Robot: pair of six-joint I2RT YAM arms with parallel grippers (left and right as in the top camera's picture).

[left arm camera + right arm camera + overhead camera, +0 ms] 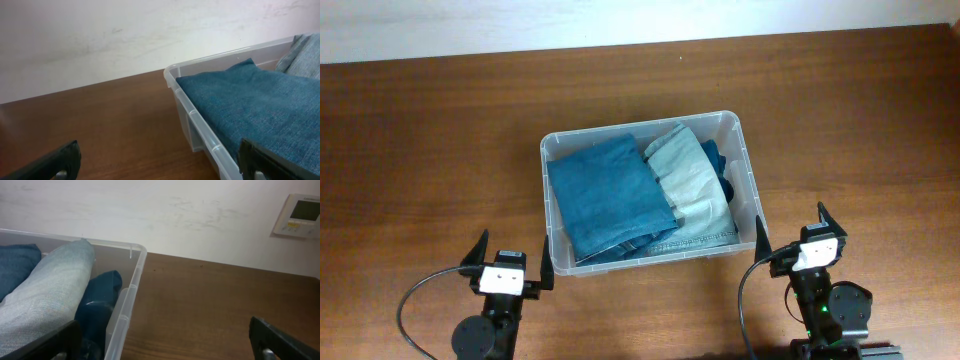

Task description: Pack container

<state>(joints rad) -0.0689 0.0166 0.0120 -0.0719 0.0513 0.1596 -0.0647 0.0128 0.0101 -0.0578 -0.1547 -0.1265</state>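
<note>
The clear plastic container (744,160) stands in the middle of the wooden table. Inside lie folded blue jeans (608,195) on the left, a pale blue folded garment (688,178) to their right and a dark blue piece (718,165) by the right wall. My left gripper (508,262) is open and empty just outside the tub's front left corner (172,75). My right gripper (792,240) is open and empty at the tub's front right corner (135,287). The wrist views show the jeans (250,100) and the pale garment (47,290).
A white wall runs along the table's far edge (620,25). A white wall control panel (299,215) shows in the right wrist view. Bare wood lies left (420,160) and right (860,130) of the tub.
</note>
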